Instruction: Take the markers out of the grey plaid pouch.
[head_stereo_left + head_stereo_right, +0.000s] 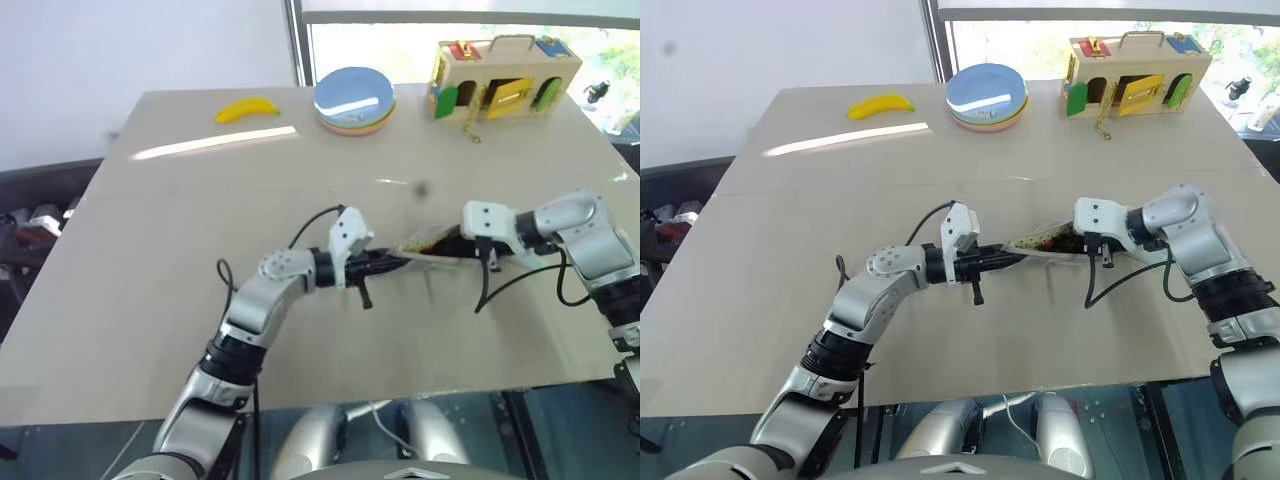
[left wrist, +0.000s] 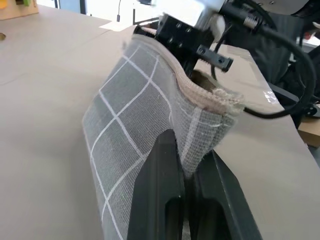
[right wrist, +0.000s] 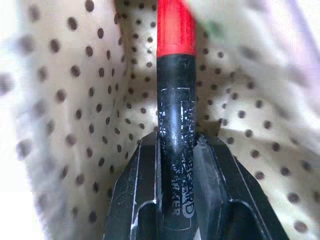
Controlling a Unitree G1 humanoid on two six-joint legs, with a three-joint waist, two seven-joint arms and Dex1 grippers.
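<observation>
We reach both arms inward over the table, our left gripper (image 2: 185,165) pinched tight on the grey plaid pouch (image 2: 135,125), our right gripper (image 3: 176,150) clamped around the red-capped marker (image 3: 176,100).

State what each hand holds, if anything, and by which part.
Left hand pinches the grey plaid pouch by its end edge. Right hand grips the red-capped marker by its dark body.

**Count of things on the bench**

One grey plaid pouch (image 2: 135,130). One marker (image 3: 175,125) visible inside it, red cap, dark body. One yellow banana (image 1: 248,108). One stack of round plates (image 1: 354,100), number in the stack not countable. One wooden box (image 1: 503,78) with coloured doors. Two tools: left tool (image 2: 182,200), right tool (image 3: 175,195).
</observation>
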